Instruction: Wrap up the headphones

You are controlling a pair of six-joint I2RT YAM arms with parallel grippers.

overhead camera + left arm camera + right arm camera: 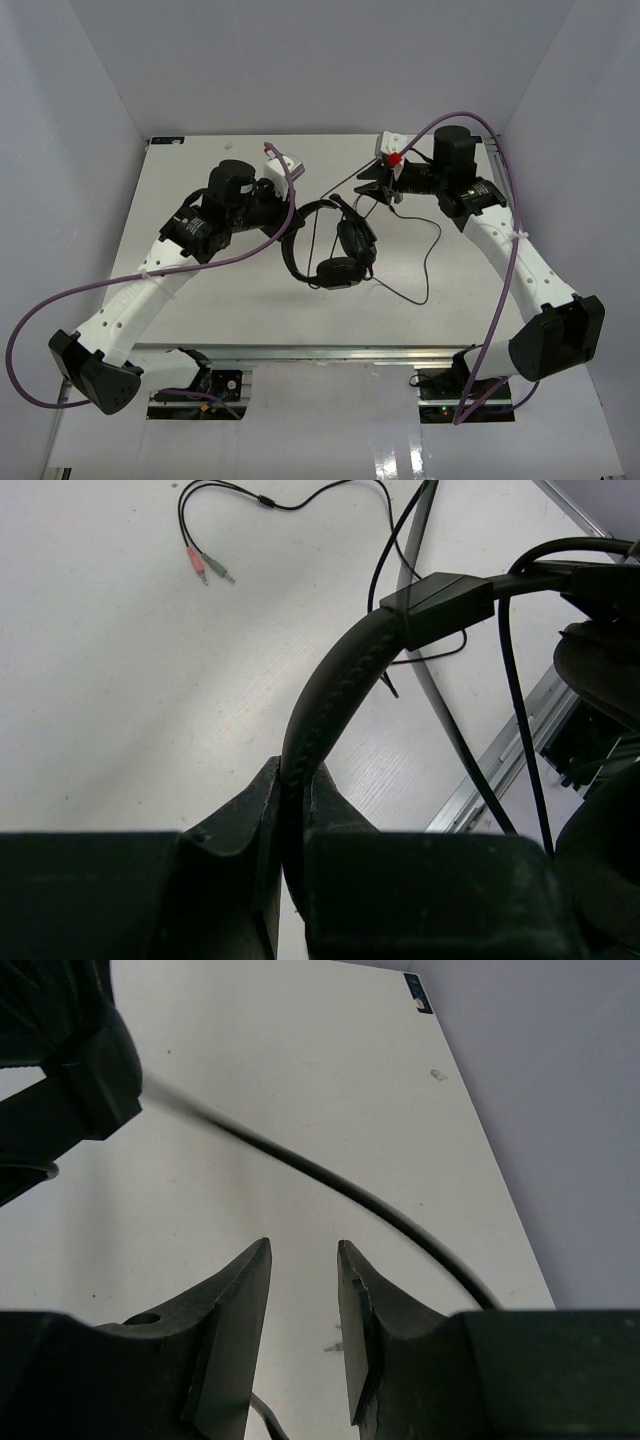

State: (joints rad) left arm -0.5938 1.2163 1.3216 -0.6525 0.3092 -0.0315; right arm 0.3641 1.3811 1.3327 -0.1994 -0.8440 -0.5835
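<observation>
The black headphones hang above mid-table, headband arching left, with two earcups stacked to the right. My left gripper is shut on the padded headband, which runs up between its jaws to the slider block. The thin cord loops out to the right. Its pink and green plugs rest on the table. My right gripper hovers just behind the earcups. In the right wrist view it stands open and empty, and a cord strand crosses just beyond the fingertips.
White walls close in the table on three sides. A metal rail runs along the near edge. Thick purple cables hang from both arms. The headphones' black body shows at the upper left of the right wrist view.
</observation>
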